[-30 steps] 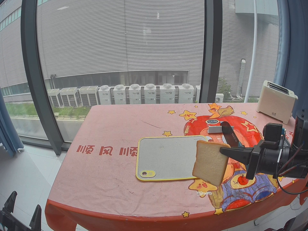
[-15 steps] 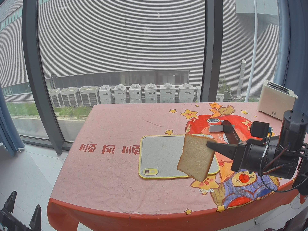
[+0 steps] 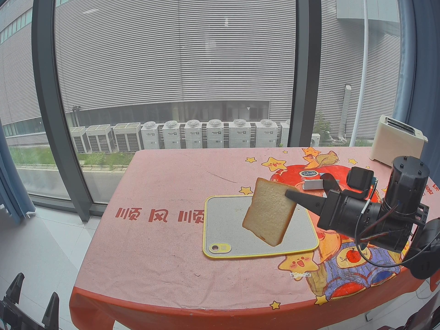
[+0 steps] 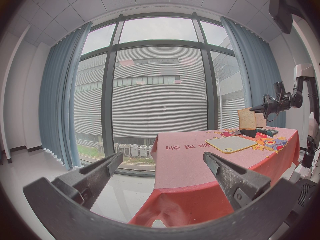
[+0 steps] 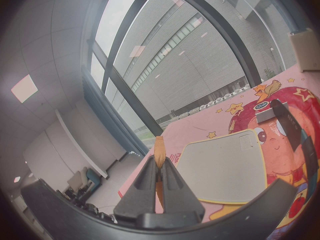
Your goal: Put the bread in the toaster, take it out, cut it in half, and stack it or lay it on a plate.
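Observation:
A slice of bread (image 3: 270,211) hangs tilted in the air over the grey, yellow-rimmed cutting board (image 3: 229,234), pinched at its upper right edge by my right gripper (image 3: 292,195). In the right wrist view the bread (image 5: 159,155) shows edge-on between the closed fingers. The cream toaster (image 3: 397,140) stands at the table's far right corner. A black knife (image 3: 329,182) lies right of the board, beside a small grey block (image 3: 313,184). My left gripper (image 4: 160,165) hangs open off the table's left side, a little above the tabletop's height, holding nothing.
The table wears a pink cloth (image 3: 174,179) with red characters and a cartoon print. Large windows rise just behind its far edge. The left half of the tabletop is bare cloth.
My right gripper has carried the bread leftward and slightly away from me, from over the board's right edge to above the board. The head view has shifted a little.

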You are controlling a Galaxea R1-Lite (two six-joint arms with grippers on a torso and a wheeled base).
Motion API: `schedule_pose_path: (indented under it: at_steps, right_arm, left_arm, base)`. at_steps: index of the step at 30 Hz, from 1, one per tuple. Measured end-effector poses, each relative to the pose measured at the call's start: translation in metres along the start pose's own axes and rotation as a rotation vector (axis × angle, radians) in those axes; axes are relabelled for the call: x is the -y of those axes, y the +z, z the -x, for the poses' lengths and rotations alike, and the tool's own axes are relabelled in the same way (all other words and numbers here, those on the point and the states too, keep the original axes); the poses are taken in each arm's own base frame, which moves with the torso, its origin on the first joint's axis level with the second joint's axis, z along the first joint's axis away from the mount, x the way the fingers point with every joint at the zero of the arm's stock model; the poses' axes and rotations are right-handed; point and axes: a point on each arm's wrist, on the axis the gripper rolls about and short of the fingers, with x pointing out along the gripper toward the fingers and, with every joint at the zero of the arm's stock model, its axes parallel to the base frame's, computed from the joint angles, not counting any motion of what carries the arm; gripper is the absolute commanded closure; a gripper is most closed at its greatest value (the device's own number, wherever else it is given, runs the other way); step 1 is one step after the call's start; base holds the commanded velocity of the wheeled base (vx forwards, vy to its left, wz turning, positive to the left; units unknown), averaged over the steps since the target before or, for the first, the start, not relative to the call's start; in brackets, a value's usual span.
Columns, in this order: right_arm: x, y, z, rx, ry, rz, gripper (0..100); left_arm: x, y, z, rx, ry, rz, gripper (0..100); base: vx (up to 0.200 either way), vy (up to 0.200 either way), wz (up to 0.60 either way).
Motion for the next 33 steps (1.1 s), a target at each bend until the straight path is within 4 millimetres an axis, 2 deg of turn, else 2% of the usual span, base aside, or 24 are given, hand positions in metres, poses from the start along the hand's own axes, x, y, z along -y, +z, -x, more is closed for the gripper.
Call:
schedule_pose_path:
  at_steps: [6,13,33]
  right_arm:
    - [0.008,-0.004,-0.015,0.033,0.018,-0.082,100]
    - [0.021,-0.005,-0.027,0.057,0.002,-0.094,100]
    - [0.049,-0.022,-0.049,0.064,-0.100,-0.093,100]
  left_arm:
    - [0.000,0.000,0.000,0.000,0.000,0.000,0]
    - [0.000,0.000,0.000,0.000,0.000,0.000,0]
    - [0.000,0.000,0.000,0.000,0.001,0.000,0]
  base:
    - [0.000,0.000,0.00]
    - [0.000,0.000,0.00]
    - [0.000,0.000,0.00]
